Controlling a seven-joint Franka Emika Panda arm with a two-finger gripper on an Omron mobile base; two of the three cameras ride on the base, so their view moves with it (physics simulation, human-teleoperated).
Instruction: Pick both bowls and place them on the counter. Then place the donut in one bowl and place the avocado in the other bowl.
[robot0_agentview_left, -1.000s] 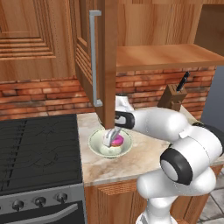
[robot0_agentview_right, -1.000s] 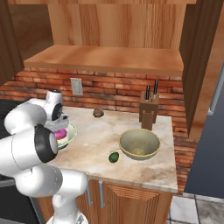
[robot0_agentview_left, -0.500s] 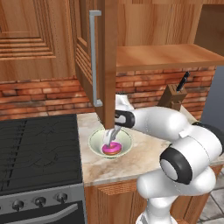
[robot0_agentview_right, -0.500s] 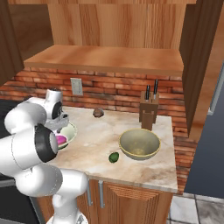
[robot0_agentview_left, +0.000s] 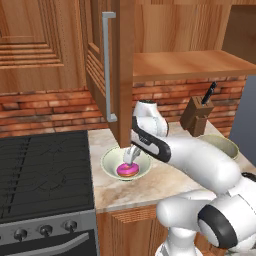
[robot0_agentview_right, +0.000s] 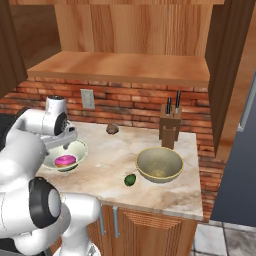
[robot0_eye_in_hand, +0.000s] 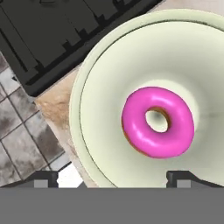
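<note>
While the gripper (robot0_agentview_left: 131, 159) hung just above the cream-white bowl (robot0_agentview_left: 109, 161), you had its fingers spread wide with nothing between them, and the donut (robot0_eye_in_hand: 157, 121) lay free on the bowl's floor. That bowl sat on the counter (robot0_agentview_right: 112, 155) near the edge that meets the black stovetop (robot0_agentview_left: 45, 170). The olive-tan bowl (robot0_agentview_right: 160, 164) stood well apart toward the other end, empty, with the avocado (robot0_agentview_right: 130, 180) on the stone just beside its rim.

Your main risk, as I judged it, was the move away: the fingers were just above the rim, so a sideways pull that dipped could catch the wall and push the bowl toward the stovetop edge. Rising straight first would avoid that.

The avocado is small and rounded, so an off-centre pinch might squirt it along the counter or off the front. It also lay close to the olive-tan bowl, so a wide approach could knock that rim.

A small brown lump (robot0_agentview_right: 112, 129) rested near the brick wall, and a knife block (robot0_agentview_right: 170, 131) stood behind the olive-tan bowl; both were clear of the likely path. An open cabinet door (robot0_agentview_left: 122, 70) hung close above the arm.
</note>
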